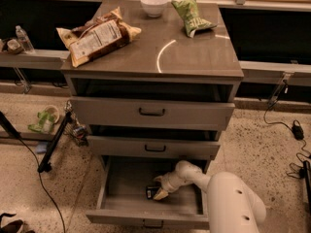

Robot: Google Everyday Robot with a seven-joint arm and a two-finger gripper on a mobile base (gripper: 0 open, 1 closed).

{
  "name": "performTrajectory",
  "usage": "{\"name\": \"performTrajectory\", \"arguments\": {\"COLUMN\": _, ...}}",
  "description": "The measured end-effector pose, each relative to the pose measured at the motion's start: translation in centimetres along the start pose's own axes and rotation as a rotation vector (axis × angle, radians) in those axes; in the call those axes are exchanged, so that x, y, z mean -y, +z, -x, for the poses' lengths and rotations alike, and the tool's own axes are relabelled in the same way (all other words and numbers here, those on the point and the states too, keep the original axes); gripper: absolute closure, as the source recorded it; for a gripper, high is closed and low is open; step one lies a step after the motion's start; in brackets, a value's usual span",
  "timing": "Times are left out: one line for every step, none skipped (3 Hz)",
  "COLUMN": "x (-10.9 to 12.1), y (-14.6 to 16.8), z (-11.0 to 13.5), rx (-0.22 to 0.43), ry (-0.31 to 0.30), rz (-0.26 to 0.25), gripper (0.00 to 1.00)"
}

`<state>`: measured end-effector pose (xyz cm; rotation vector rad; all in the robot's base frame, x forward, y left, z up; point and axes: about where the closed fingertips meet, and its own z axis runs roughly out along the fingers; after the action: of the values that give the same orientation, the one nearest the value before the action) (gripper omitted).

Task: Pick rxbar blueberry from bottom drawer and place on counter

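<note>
The bottom drawer (146,218) stands pulled open at the foot of the grey cabinet. A small dark rxbar blueberry (150,192) lies flat on the drawer floor, near its middle. My gripper (158,192) reaches down into the drawer from the right on its white arm (233,203). Its tip sits right at the bar's right end and partly covers it. The counter (194,52) is the glossy grey-brown top of the cabinet, with a curved light reflection.
On the counter lie a large brown-and-white chip bag (97,35), a white bowl (154,5) and a green snack bag (193,16). Two shut upper drawers (151,112) overhang the open one. A black stand (53,144) leans at the left. Cables (291,130) lie on the floor at right.
</note>
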<state>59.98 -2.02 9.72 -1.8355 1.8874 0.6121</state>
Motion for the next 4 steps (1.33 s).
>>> {"name": "performTrajectory", "arguments": {"x": 0.0, "y": -0.4, "z": 0.3, "rx": 0.0, "ry": 0.0, "rz": 0.0, "gripper": 0.86}}
{"name": "performTrajectory", "arguments": {"x": -0.1, "y": -0.6, "z": 0.4, "rx": 0.0, "ry": 0.003, "rz": -0.005, "gripper": 1.0}}
{"name": "performTrajectory", "arguments": {"x": -1.2, "y": -1.9, "z": 0.8, "rx": 0.003, "ry": 0.04, "rz": -0.058, "gripper": 1.0}}
{"name": "performTrajectory", "arguments": {"x": -0.8, "y": -7.4, "z": 0.6, "rx": 0.021, "ry": 0.159, "rz": -0.196, "gripper": 1.0}}
